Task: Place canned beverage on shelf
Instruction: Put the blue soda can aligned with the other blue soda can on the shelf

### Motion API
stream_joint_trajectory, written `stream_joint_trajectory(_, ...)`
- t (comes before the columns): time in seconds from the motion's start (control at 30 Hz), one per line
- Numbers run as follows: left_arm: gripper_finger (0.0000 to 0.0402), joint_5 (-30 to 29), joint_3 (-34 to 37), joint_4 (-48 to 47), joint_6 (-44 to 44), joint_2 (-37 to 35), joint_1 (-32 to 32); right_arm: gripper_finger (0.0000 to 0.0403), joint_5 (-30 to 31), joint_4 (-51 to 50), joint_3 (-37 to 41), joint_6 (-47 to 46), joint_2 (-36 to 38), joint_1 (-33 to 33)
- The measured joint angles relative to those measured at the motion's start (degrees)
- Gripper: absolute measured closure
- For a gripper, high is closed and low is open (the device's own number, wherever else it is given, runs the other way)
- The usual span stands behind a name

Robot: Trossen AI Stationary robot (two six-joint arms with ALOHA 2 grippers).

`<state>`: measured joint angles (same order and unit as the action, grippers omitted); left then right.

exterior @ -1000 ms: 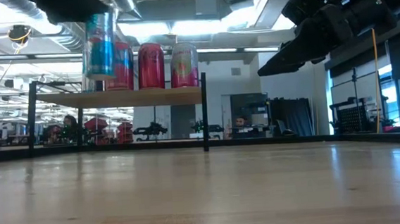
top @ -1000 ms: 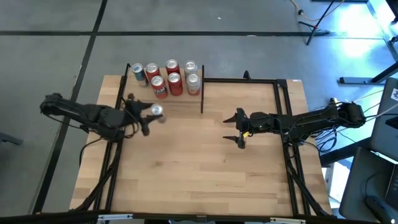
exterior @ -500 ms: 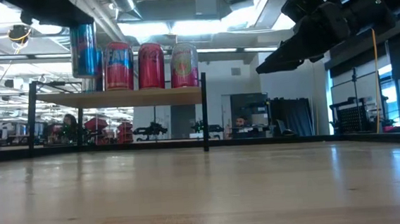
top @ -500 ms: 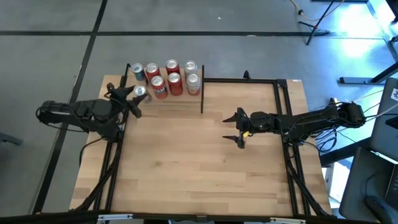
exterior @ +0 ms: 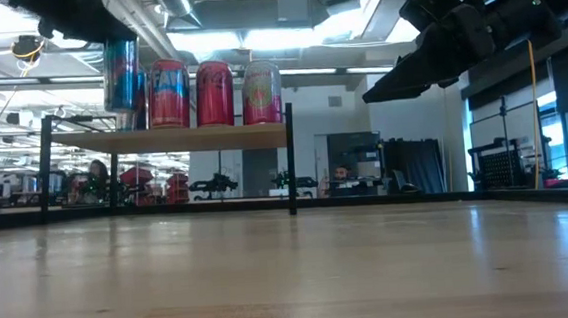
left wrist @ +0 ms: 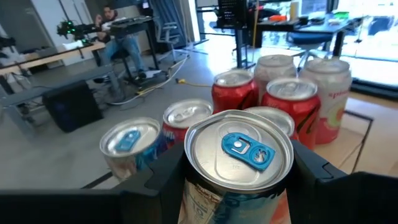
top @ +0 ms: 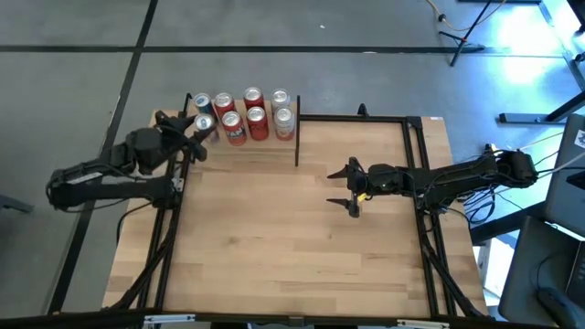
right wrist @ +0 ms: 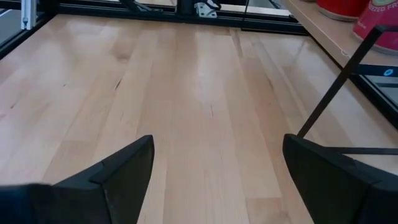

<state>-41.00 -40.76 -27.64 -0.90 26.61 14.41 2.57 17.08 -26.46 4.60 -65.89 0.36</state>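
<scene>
Left gripper (top: 195, 133) is clamped on the blue can (left wrist: 236, 165), held above the shelf (exterior: 167, 139) at its front-left corner, just beside the standing cans (top: 254, 113). Risk: little open board there, so it could knock a neighbour or overhang the edge. Right gripper (top: 350, 189) idles mid-table, fingers apart.
</scene>
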Motion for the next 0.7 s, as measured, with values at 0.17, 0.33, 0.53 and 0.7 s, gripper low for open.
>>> stream_joint_trajectory(0.17, 0.0235, 7.9, -1.8, 0.0, 1.3, 0.4, 6.8, 0.0063, 0.0, 0.0, 0.0, 0.0, 0.0, 0.0)
stream_joint_trajectory(0.33, 0.0235, 14.3, -1.8, -0.9, 1.4, 3.5, 13.2, 0.0063, 0.0, 0.0, 0.0, 0.0, 0.0, 0.0)
stream_joint_trajectory(0.53, 0.0235, 18.5, -1.8, -0.4, 3.1, 6.4, 18.5, 0.0063, 0.0, 0.0, 0.0, 0.0, 0.0, 0.0)
stream_joint_trajectory(0.7, 0.0235, 19.6, -1.8, 0.2, 4.1, 6.4, 22.0, 0.0063, 0.0, -0.1, 0.0, 0.0, 0.0, 0.0)
